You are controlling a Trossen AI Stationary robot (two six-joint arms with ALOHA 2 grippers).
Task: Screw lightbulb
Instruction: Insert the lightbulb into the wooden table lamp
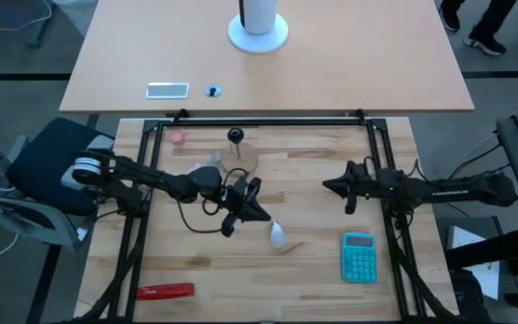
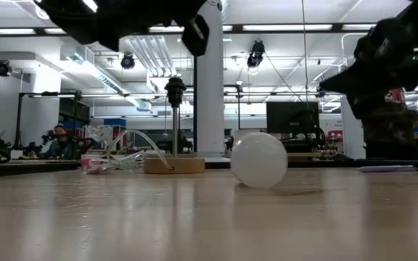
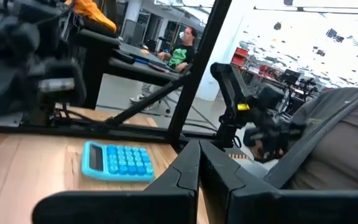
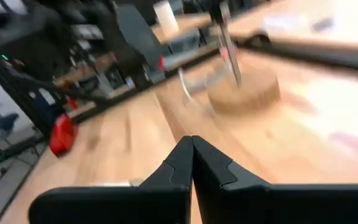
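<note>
The lightbulb (image 1: 278, 235) is small and white and lies on its side on the wooden table; it also shows in the low view (image 2: 259, 159). A lamp socket on a thin stem stands on a round wooden base (image 1: 239, 155), which shows in the low view (image 2: 174, 165) and the right wrist view (image 4: 244, 93). My left gripper (image 1: 263, 214) is shut and empty, above the table just left of and beyond the bulb; its wrist view shows the fingers closed (image 3: 199, 149). My right gripper (image 1: 326, 186) is shut and empty (image 4: 192, 142), right of the socket and pointing toward the table's left.
A teal calculator (image 1: 359, 256) lies near the front right. A red object (image 1: 165, 292) lies at the front left. A small pink thing (image 1: 177, 137) and clear plastic (image 2: 115, 156) lie by the wooden base. A large white cylinder (image 1: 258, 27) stands on the far table.
</note>
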